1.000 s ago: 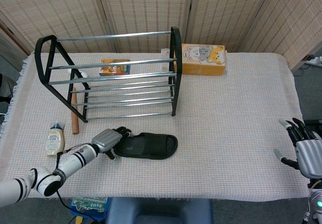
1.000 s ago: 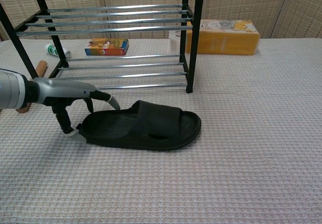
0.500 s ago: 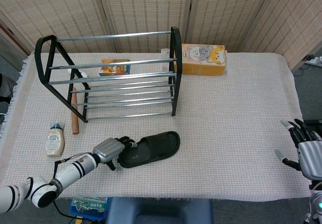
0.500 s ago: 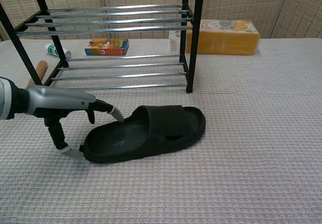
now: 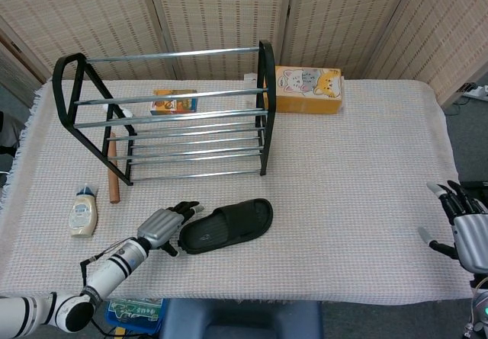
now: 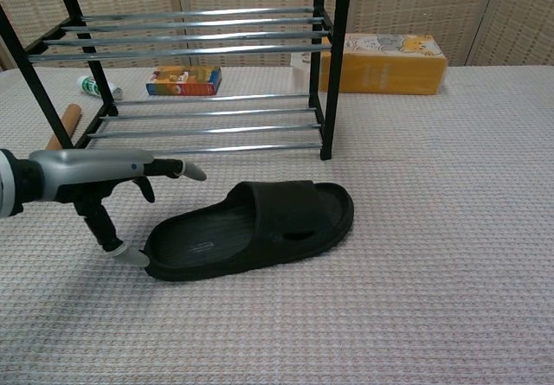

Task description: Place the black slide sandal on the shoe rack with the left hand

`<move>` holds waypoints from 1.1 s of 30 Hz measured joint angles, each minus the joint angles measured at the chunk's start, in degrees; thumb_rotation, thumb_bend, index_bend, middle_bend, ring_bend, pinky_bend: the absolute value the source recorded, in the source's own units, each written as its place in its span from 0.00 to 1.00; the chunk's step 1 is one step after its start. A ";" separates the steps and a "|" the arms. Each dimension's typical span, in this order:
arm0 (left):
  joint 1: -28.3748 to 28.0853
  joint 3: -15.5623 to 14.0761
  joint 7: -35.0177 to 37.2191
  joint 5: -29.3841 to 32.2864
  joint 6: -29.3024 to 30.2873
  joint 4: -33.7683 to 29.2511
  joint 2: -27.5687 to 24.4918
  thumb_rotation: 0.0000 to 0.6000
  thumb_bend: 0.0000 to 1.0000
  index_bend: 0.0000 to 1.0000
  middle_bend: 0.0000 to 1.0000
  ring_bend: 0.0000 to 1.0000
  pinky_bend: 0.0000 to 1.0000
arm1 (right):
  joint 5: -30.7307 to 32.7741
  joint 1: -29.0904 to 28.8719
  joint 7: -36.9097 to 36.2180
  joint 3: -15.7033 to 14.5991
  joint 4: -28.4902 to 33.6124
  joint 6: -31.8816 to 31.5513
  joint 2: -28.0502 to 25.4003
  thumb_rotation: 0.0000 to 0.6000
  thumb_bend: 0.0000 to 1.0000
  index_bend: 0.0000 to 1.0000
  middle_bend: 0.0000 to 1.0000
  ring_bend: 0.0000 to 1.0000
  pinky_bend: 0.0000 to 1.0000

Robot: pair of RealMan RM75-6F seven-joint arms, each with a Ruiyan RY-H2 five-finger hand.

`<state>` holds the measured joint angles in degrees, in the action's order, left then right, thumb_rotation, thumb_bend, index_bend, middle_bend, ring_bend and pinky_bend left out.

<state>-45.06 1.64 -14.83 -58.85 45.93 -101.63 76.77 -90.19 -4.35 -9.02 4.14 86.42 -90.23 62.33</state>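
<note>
A bench [image 5: 366, 171] carries a shoe rack [image 5: 164, 118] at its back left. A sandal [image 5: 226, 225] lies in front of the rack, near the front edge. The left hand [image 5: 162, 225] sits just left of the sandal's heel. A bottle [image 5: 82, 213] lies further left. A small box [image 5: 174, 101] lies behind the rack's rails. A tissue box [image 5: 307, 90] stands just right of the rack. The right hand [image 5: 465, 228] hangs past the bench's right edge.

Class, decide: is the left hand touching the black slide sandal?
Touching: in the chest view the left hand's lower fingertip meets the black slide sandal's heel edge; upper fingers hang clear.
</note>
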 measured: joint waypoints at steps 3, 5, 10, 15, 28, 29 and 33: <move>-0.42 -0.10 -2.16 2.28 0.74 -0.38 1.16 1.00 0.18 0.00 0.00 0.03 0.25 | 0.19 0.24 -0.37 0.00 -0.31 -0.18 -0.04 1.00 0.23 0.10 0.19 0.13 0.25; -0.70 -0.20 -3.90 3.62 1.45 -0.63 1.89 1.00 0.18 0.00 0.00 0.01 0.25 | 0.34 0.41 -0.67 -0.01 -0.54 -0.28 -0.03 1.00 0.23 0.10 0.19 0.13 0.25; -1.41 -0.66 -9.73 6.90 4.77 -1.00 4.43 1.00 0.17 0.00 0.00 0.00 0.25 | 0.51 0.69 -1.38 -0.06 -1.24 -0.40 0.17 1.00 0.23 0.10 0.19 0.13 0.25; -2.40 -0.77 -13.51 10.52 6.75 -1.12 6.91 1.00 0.17 0.00 0.00 0.00 0.25 | 0.71 0.87 -1.83 -0.04 -1.70 -0.46 0.35 1.00 0.23 0.10 0.19 0.13 0.25; -3.75 1.70 -12.95 13.45 7.22 1.55 11.17 1.00 0.17 0.00 0.00 0.00 0.25 | 1.12 1.39 -2.72 0.03 -2.60 -0.68 0.63 1.00 0.23 0.10 0.19 0.13 0.25; -3.87 1.85 -12.88 13.60 7.11 1.68 11.37 1.00 0.17 0.00 0.00 0.00 0.25 | 1.15 1.43 -2.76 0.04 -2.64 -0.69 0.63 1.00 0.23 0.10 0.19 0.13 0.25; -4.24 2.58 -12.45 13.89 7.07 2.74 12.60 1.00 0.17 0.00 0.00 0.00 0.25 | 1.26 1.58 -2.85 0.08 -2.69 -0.78 0.59 1.00 0.23 0.10 0.19 0.13 0.25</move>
<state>-49.30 4.22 -27.29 -44.96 53.00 -98.89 89.36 -88.93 -2.77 -11.86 4.23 83.72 -91.01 62.91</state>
